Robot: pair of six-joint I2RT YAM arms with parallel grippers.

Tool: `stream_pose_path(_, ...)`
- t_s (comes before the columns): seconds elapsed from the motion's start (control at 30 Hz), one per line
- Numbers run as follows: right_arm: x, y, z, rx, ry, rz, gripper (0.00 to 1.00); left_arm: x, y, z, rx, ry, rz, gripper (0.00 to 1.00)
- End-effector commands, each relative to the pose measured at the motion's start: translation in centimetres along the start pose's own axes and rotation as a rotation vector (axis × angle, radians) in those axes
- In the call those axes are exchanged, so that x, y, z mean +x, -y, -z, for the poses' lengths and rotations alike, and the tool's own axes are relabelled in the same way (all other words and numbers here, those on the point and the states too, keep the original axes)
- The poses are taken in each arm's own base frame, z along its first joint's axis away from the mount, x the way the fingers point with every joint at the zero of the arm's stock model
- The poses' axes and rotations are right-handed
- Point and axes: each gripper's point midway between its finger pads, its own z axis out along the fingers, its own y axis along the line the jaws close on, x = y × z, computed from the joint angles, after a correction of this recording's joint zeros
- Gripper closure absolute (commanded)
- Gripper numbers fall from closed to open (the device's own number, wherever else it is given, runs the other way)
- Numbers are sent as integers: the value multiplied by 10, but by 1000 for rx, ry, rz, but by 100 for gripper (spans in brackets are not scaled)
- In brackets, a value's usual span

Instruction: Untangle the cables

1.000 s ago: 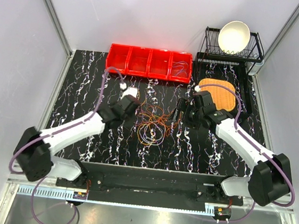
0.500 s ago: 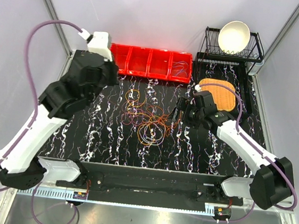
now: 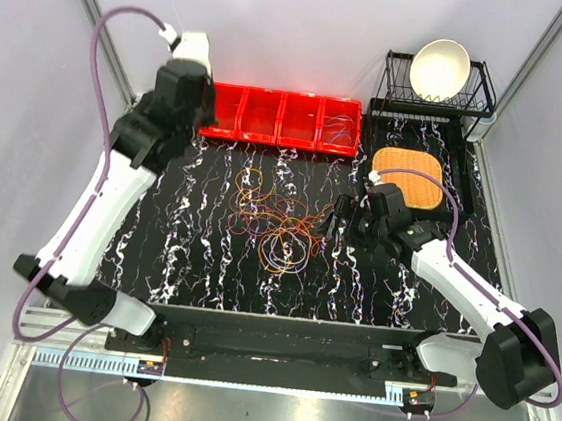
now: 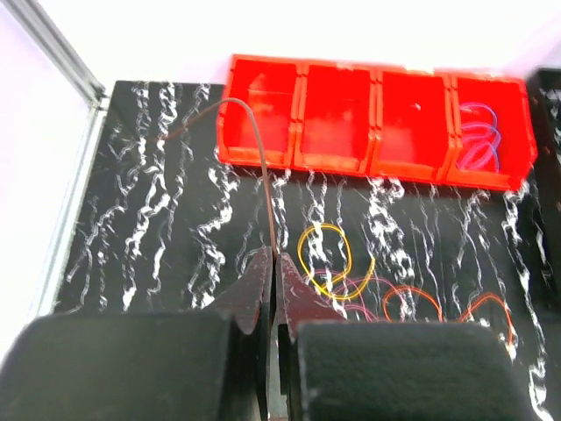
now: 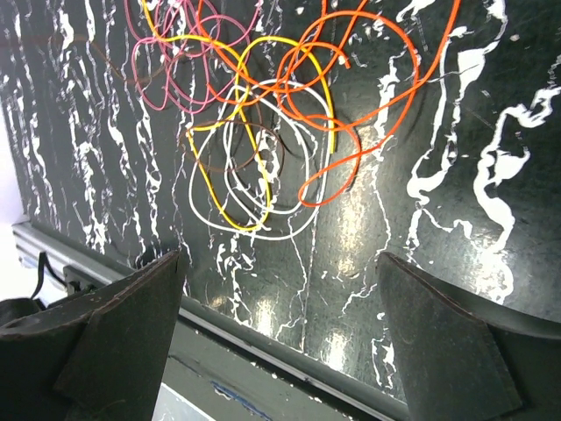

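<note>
While my left tool [image 4: 272, 256] is pinched together on one thin brown cable [image 4: 263, 167], that strand arcs up ahead of it toward the red bins [image 4: 333, 96], its free end trailing off to the left. Just ahead and right of the tips, the cables [image 4: 351, 281] lie looped on the tabletop [image 4: 158, 228]: yellow, pink, orange. My right tool [image 5: 279, 263] hangs with its fingers [image 5: 131, 333] spread wide, gripping nothing. The same tangle lies directly ahead of it, white and yellow loops nearest, orange and pink beyond.
</note>
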Motion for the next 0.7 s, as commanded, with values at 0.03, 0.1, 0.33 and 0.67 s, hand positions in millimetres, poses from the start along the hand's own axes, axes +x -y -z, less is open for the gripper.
stream_pose_path(0.03, 0, -16, 5, -89, 24, 19, 5, -109, -8, 7, 22, 247, 76, 100)
stream_pose_path(0.1, 2, -17, 4, -104, 19, 28, 5, -128, -7, -6, 18, 293, 76, 100)
stream_pose_path(0.33, 2, -24, 3, -149, 13, 71, 4, -213, -22, -12, 5, 586, 174, 100)
stream_pose_path(0.67, -2, -54, 6, -326, 17, 186, 3, -245, -19, 2, 144, 713, 309, 100)
